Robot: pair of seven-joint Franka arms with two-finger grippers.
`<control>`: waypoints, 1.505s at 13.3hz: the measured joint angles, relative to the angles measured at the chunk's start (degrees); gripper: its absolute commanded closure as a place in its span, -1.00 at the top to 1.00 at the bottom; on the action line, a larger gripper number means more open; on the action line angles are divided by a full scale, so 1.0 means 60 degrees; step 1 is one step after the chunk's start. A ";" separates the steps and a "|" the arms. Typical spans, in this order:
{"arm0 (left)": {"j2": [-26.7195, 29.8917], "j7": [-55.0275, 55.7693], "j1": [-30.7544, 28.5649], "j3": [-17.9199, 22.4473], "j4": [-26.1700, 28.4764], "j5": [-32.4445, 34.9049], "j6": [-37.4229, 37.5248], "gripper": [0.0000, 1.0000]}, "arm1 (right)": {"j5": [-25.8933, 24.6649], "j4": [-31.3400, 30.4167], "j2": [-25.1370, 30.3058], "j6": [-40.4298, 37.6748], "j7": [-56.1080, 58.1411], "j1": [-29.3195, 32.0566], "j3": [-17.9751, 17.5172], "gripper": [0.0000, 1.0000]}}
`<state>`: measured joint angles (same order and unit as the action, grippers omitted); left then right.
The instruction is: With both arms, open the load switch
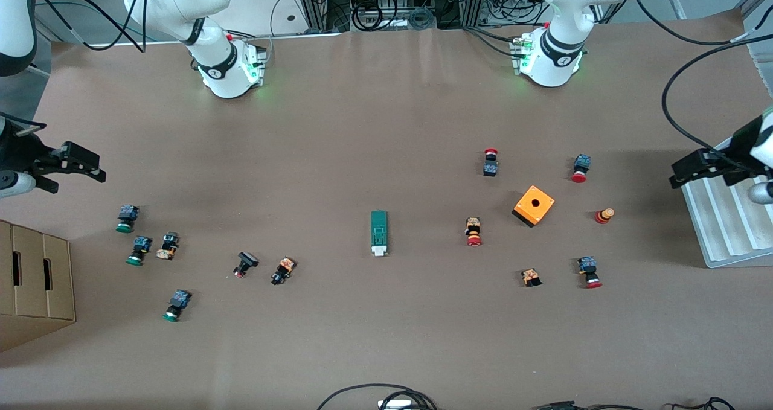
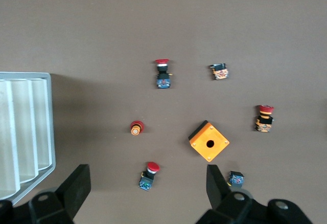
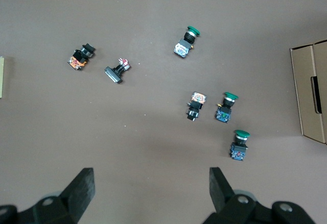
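The load switch (image 1: 378, 233), a narrow dark-green bar with a white tab at the end nearer the front camera, lies flat at the middle of the table. Only a pale sliver of it (image 3: 1, 76) shows at the edge of the right wrist view. My right gripper (image 1: 90, 163) hangs open and empty over the right arm's end of the table, above bare surface (image 3: 150, 175). At the left arm's end my left gripper (image 1: 679, 173) is open too, holding nothing, over a red-capped button (image 2: 148, 176). Both grippers are well away from the switch.
An orange cube with a hole (image 1: 534, 205) and several red-capped buttons (image 1: 474, 231) lie toward the left arm's end, beside a white ridged tray (image 1: 724, 217). Green-capped buttons (image 1: 127, 218) and a cardboard box (image 1: 33, 283) sit toward the right arm's end.
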<state>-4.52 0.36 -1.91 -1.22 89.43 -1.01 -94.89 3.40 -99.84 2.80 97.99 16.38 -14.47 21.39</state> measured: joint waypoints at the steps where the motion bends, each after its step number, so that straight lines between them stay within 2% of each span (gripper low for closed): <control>1: -0.0022 0.0000 0.0009 -0.0243 0.0000 -0.0001 0.0000 1.00 | 0.0000 0.0000 0.0000 0.0000 0.0000 0.0000 0.0000 1.00; 4: -0.0180 0.0010 0.0054 -0.1115 -0.0003 0.0000 -0.0019 1.00 | 0.0000 0.0000 0.0000 0.0000 0.0000 -0.0008 -0.0009 1.00; 6: -0.0320 0.0010 0.0068 -0.1344 -0.0029 0.0000 -0.0043 1.00 | 0.0000 0.0000 -0.0002 0.0000 0.0000 -0.0012 -0.0014 1.00; 16: -0.1105 -0.0090 -0.0055 -0.1283 -0.0119 0.0329 0.0118 1.00 | 0.0000 0.0000 -0.0007 0.0013 0.0000 -0.0035 -0.0024 1.00; 20: -0.1613 -0.0076 0.0436 -0.1348 -0.0141 0.0334 -0.0001 1.00 | 0.0000 0.0000 -0.0021 0.0013 0.0000 -0.0038 -0.0032 1.00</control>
<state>-14.20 -0.10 0.71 -9.31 88.59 1.00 -94.90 3.40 -99.84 2.68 98.07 16.38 -14.69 21.20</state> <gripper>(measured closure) 0.000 0.000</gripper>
